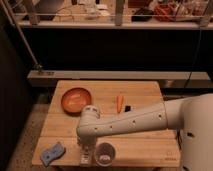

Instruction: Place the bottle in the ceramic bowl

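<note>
The orange-brown ceramic bowl (76, 100) sits at the back left of the wooden table (145, 140). My gripper (85, 149) hangs down from the white arm over the table's front edge, left of the clear cup. A slim whitish bottle (84, 159) lies right under the gripper at the front edge. The gripper partly covers it, and I cannot tell whether it is held. The bowl is about a hand's length behind and to the left of the gripper.
A clear round cup (104, 153) stands just right of the gripper. A blue sponge (52, 153) lies at the front left corner. An orange carrot (119, 102) and a small black bar (128, 108) lie at the back middle. Shelving stands behind the table.
</note>
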Tool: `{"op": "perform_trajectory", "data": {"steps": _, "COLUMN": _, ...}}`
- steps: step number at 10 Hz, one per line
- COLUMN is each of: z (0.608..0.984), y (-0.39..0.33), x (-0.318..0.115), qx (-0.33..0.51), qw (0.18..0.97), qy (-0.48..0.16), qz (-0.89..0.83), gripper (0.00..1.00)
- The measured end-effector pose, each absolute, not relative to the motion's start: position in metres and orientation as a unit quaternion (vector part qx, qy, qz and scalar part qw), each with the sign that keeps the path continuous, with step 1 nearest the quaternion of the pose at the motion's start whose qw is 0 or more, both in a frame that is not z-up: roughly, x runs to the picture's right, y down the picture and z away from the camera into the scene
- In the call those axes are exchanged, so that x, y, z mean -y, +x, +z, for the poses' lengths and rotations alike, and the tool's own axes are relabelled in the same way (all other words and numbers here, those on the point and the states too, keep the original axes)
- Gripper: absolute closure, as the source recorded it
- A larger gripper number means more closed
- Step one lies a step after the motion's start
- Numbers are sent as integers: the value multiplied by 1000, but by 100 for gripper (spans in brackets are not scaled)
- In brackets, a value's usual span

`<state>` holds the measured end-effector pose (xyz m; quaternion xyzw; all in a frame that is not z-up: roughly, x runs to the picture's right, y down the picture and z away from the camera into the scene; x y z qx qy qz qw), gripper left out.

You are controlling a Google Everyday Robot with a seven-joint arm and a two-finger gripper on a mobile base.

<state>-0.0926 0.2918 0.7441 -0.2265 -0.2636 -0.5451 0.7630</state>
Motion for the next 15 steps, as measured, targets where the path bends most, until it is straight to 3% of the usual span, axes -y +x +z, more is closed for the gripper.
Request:
{"op": "perform_trajectory", "data": {"steps": 2, "z": 735, "y": -89, "x": -279, "qx": 260, "qw": 766, "qy": -226, "qz": -543, "gripper": 97}}
{"op": "perform_trajectory", "data": {"steps": 5, "z": 730, "y": -89, "x": -272, "qx": 259, "qw": 767, "qy": -222, "qz": -543, "gripper": 96}}
{"op": "perform_trajectory", "data": {"steps": 6, "z": 729, "y": -90, "x": -269, "qx": 259, "qw": 768, "qy": -221, "qz": -543, "gripper": 91}}
{"op": "perform_trajectory", "data": {"steps": 7, "z": 729, "y": -91, "x": -266, "qx": 259, "qw": 769, "qy": -219, "qz": -543, "gripper": 81}}
{"op": "perform_trajectory", "data": {"steps": 9, "z": 729, "y": -91, "x": -263, "qx": 259, "qw": 769, "qy": -217, "qz": -543, "gripper": 70}}
{"op": "perform_trajectory", "data": {"steps": 13, "z": 732, "y": -95, "x": -262, "qx": 260, "qw": 769, "qy": -214, "qz": -544, "gripper": 29}}
{"op": "perform_trajectory", "data": {"steps": 15, "z": 734, "y": -95, "x": -263, "qx": 261, "qw": 770, "qy": -215, "qz": -542, "gripper": 21}}
